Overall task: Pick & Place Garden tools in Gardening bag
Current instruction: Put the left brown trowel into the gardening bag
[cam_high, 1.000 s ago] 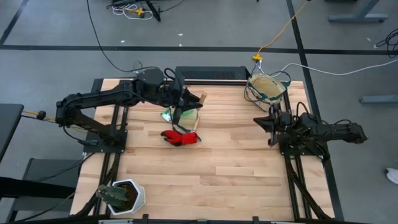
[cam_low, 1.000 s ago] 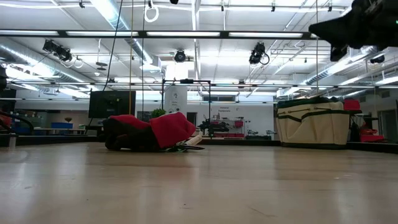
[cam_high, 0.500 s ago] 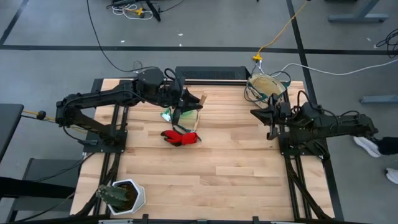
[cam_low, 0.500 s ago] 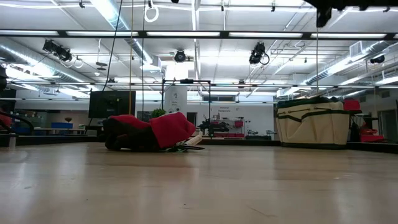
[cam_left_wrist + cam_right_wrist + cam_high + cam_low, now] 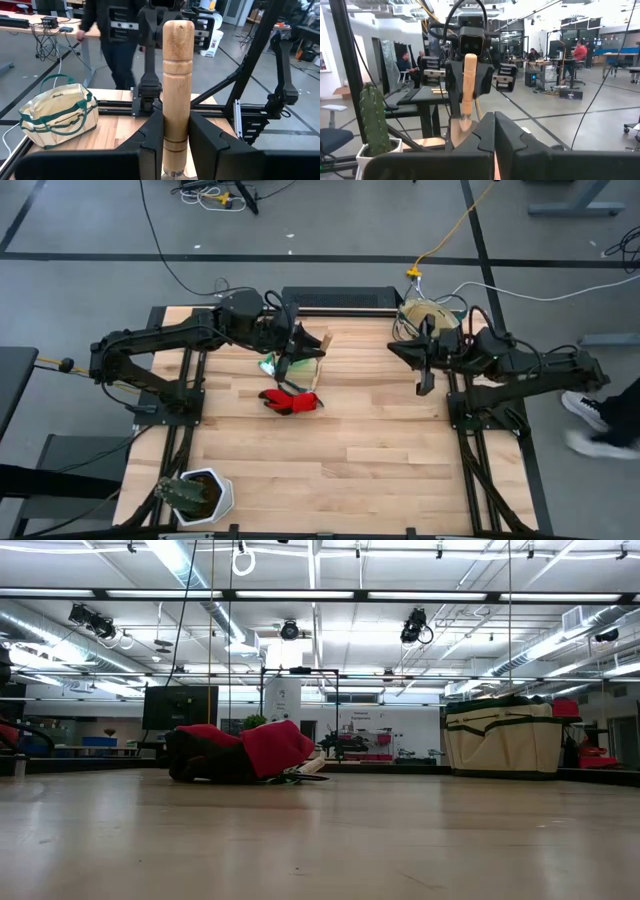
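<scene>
A slim hand tool with a smooth, turned wooden handle stood upright, clamped between the dark fingers of the left gripper, which hung above the desk near the middle of its far edge. Beneath it lay a translucent green watering vessel and, just beside that, a crumpled red glove. The beige canvas gardening bag, green-trimmed with looped handles, sat open at the far right corner. The right gripper, clenched on nothing, hovered just beside the bag. A white pot with a cactus occupied the near left corner.
</scene>
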You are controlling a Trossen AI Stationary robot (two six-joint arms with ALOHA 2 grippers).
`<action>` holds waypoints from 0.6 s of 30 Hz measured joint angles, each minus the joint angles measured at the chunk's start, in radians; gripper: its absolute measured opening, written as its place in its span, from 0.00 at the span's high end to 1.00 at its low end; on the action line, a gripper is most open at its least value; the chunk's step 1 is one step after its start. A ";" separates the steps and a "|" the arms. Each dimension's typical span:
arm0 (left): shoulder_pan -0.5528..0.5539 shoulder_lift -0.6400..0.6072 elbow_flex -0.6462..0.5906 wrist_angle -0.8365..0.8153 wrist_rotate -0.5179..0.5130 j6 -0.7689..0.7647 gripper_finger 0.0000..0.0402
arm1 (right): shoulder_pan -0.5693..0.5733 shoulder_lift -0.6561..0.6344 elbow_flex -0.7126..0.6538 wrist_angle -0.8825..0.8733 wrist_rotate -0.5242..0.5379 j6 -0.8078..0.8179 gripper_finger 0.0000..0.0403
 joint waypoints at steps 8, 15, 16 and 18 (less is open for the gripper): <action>0.000 0.000 0.000 0.000 0.006 0.001 0.82 | 0.000 0.106 0.093 -0.006 0.000 0.001 0.95; 0.000 0.000 0.000 0.000 0.006 0.002 0.82 | 0.000 0.170 0.107 0.049 0.001 0.002 0.84; 0.000 0.000 0.000 0.000 0.005 0.002 0.82 | 0.000 0.178 0.107 0.065 0.001 0.003 0.82; 0.000 0.000 0.000 0.000 0.006 0.002 0.82 | 0.000 0.190 0.107 0.090 0.001 0.010 0.76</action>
